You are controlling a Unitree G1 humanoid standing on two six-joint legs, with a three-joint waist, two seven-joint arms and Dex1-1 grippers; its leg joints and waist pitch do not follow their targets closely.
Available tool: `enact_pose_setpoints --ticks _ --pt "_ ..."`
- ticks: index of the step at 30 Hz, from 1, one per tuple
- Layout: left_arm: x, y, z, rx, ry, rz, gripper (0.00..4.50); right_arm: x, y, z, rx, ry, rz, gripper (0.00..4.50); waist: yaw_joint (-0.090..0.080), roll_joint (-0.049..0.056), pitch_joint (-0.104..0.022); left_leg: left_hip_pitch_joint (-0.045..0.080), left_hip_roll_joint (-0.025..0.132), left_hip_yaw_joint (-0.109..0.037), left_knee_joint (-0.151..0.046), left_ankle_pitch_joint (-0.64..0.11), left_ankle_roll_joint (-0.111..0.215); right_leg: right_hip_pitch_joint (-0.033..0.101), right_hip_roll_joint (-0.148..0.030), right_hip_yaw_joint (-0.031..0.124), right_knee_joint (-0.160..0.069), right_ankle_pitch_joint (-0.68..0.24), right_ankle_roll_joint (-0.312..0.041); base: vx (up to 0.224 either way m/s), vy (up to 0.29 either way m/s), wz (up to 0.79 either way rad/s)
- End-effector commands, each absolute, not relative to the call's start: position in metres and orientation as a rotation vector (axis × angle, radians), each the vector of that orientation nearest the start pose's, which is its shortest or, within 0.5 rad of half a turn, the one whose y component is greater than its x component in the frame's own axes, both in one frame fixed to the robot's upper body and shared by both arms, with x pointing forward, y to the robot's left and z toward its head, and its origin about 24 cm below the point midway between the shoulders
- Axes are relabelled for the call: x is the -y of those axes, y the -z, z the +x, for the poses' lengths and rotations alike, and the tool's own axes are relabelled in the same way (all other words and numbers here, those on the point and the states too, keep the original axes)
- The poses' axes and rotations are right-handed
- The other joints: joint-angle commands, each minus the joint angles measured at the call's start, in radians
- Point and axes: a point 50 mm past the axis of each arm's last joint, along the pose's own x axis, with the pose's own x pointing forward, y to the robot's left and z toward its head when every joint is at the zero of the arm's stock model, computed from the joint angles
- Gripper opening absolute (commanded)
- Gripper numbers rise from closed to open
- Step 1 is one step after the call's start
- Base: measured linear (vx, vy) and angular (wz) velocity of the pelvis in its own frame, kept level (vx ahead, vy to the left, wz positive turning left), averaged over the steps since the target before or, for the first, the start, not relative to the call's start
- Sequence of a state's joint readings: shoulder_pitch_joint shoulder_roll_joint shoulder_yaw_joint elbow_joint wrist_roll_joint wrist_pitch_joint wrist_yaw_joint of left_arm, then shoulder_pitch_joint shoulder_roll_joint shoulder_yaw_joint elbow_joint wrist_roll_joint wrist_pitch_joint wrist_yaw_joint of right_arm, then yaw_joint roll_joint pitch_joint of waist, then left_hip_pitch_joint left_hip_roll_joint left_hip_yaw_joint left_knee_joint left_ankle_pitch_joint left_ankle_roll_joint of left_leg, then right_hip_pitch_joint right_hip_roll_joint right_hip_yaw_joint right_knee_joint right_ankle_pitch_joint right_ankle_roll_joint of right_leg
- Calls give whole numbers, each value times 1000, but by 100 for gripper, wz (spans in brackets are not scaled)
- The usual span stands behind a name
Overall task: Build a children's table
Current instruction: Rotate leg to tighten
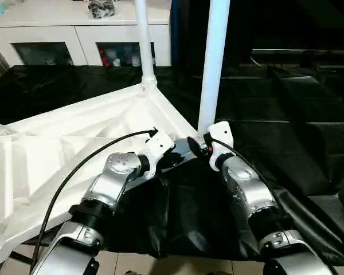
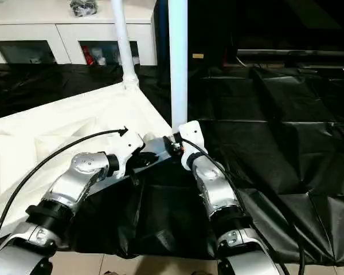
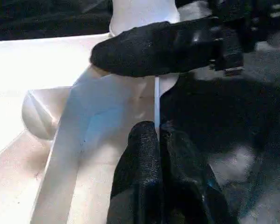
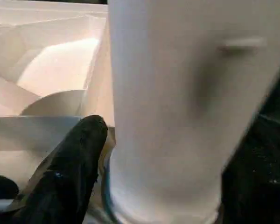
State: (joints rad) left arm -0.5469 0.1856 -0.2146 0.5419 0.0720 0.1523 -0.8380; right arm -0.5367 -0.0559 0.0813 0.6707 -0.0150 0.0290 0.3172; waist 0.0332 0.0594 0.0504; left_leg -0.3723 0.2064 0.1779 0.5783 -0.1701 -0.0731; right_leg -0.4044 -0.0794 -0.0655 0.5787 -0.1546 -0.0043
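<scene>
Tabletop [image 1: 63,149] of the white children's table lay upside down on the black sheet [image 1: 286,114], ribbed underside facing up, taking the left half of the head views; two tapered legs stood upright in its corner sockets: the far leg [image 1: 143,40] at the back corner, the near leg [image 1: 213,63] at the corner closest to the arms; a third socket end showed at the left edge, though what sat in it could not be told.

Left gripper [image 3: 158,140] sat low by that near corner, its black fingers [image 3: 140,158] pressed together with only a sliver between them; a thin white edge of the tabletop ran in between them, pinched there.

Right gripper [image 1: 202,141] was at the foot of the near leg; one black finger [image 4: 72,163] lay alongside the leg's base where it meets the socket, the leg sitting wide between the fingers; from the left wrist another of its fingers [image 3: 154,49] crossed in front of the leg; whether they truly clamped the leg could not be told.

Behind, a white cabinet [image 1: 80,34] with glass doors stood against the back.
</scene>
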Motion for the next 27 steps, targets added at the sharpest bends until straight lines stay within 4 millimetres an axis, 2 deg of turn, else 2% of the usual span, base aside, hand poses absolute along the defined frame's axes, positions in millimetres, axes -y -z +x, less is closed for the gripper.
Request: enact_pose_setpoints --ticks 1,3,4,6,7,8,9,10,11,12,14,15,16,17,18,19,21,22,23,25,27 --pt "-81 -62 318 -197 1143 295 0 89 -31 331 -211 -599 -153 361 1 -9 -72 9 14 -1 -59 -217 62 55 -50 33 -56 -200 -236 0 0 0" --pt "-84 -63 318 -198 1153 288 0 91 -33 330 -201 -639 -148 361 3 -6 -71 13 15 0 -59 -230 61 51 -51 34 -57 -214 -233 0 0 0" --pt "-88 -63 317 -204 1169 287 0 92 -38 328 -176 -709 -150 361 4 1 -70 13 15 -1 -60 -239 57 52 -50 34 -58 -225 -230 0 0 0" --pt "-93 -62 315 -213 1201 299 0 94 -43 323 -156 -821 -157 361 3 -13 -71 11 15 0 -60 -245 61 55 -49 34 -58 -223 -228 0 0 0" --pt "-95 -62 315 -218 1213 304 0 95 -44 320 -151 -869 -159 361 5 -14 -70 11 16 0 -60 -244 68 55 -49 34 -59 -228 -227 0 0 0" --pt "-99 -62 315 -223 1228 312 0 98 -46 316 -149 -928 -160 361 6 -12 -70 11 17 0 -59 -240 71 53 -50 35 -57 -230 -229 0 0 0" --pt "-100 -62 314 -225 1233 314 0 99 -46 315 -150 -946 -160 361 5 -18 -69 10 16 1 -59 -237 73 54 -50 35 -59 -238 -226 0 0 0" --pt "-102 -63 314 -229 1253 318 0 102 -47 312 -152 -989 -162 361 8 -15 -70 11 17 1 -58 -233 73 53 -51 35 -58 -249 -225 0 0 0" --pt "-104 -64 314 -232 1267 321 0 104 -48 311 -154 -1016 -164 361 9 -20 -71 10 17 0 -57 -220 78 56 -51 34 -56 -247 -226 0 0 0" --pt "-107 -64 314 -242 1292 328 0 106 -48 307 -166 -1064 -171 361 9 -20 -70 10 19 1 -57 -211 81 52 -50 35 -56 -236 -227 0 0 0" --pt "-108 -64 314 -243 1294 329 0 107 -48 306 -167 -1068 -172 361 11 -19 -70 9 19 2 -56 -201 84 52 -50 35 -53 -225 -231 0 0 0" --pt "-109 -64 314 -247 1307 337 0 108 -48 304 -172 -1099 -180 361 10 -26 -71 8 18 2 -56 -198 85 53 -50 35 -53 -224 -232 0 0 0" --pt "-113 -65 315 -270 1345 346 0 112 -46 294 -193 -1189 -210 361 14 -25 -71 8 18 3 -55 -190 90 54 -50 35 -52 -224 -230 0 0 0" --pt "-114 -65 315 -274 1353 348 0 113 -45 293 -202 -1206 -209 361 16 -27 -70 8 18 3 -55 -188 93 54 -49 35 -53 -225 -228 0 0 0" --pt "-115 -65 315 -279 1367 352 0 115 -44 290 -214 -1229 -210 361 19 -25 -70 10 20 2 -55 -191 95 52 -51 35 -53 -231 -227 0 0 0" --pt "-115 -66 315 -283 1373 353 0 116 -43 287 -231 -1258 -210 336 21 -31 -70 10 20 4 -55 -194 96 51 -51 35 -55 -237 -226 0 0 0" --pt "-116 -67 318 -285 1377 354 0 119 -41 282 -263 -1310 -217 327 29 -29 -68 12 21 3 -57 -204 91 49 -51 35 -56 -260 -221 0 0 0" --pt "-117 -68 318 -287 1382 358 0 120 -40 281 -271 -1320 -222 327 32 -24 -67 15 22 2 -58 -220 82 46 -52 36 -59 -280 -219 0 0 0" --pt "-117 -68 319 -288 1387 360 0 121 -40 281 -275 -1325 -225 320 33 -28 -66 18 22 3 -59 -240 71 44 -51 36 -61 -300 -215 0 0 0" --pt "-119 -68 319 -295 1395 371 0 122 -40 282 -279 -1325 -233 284 33 -26 -65 16 21 0 -62 -262 57 46 -54 35 -63 -329 -207 0 0 0" --pt "-120 -68 318 -298 1400 374 0 122 -40 282 -281 -1325 -237 284 33 -29 -66 15 21 -1 -62 -263 54 47 -55 35 -63 -333 -202 0 0 0"
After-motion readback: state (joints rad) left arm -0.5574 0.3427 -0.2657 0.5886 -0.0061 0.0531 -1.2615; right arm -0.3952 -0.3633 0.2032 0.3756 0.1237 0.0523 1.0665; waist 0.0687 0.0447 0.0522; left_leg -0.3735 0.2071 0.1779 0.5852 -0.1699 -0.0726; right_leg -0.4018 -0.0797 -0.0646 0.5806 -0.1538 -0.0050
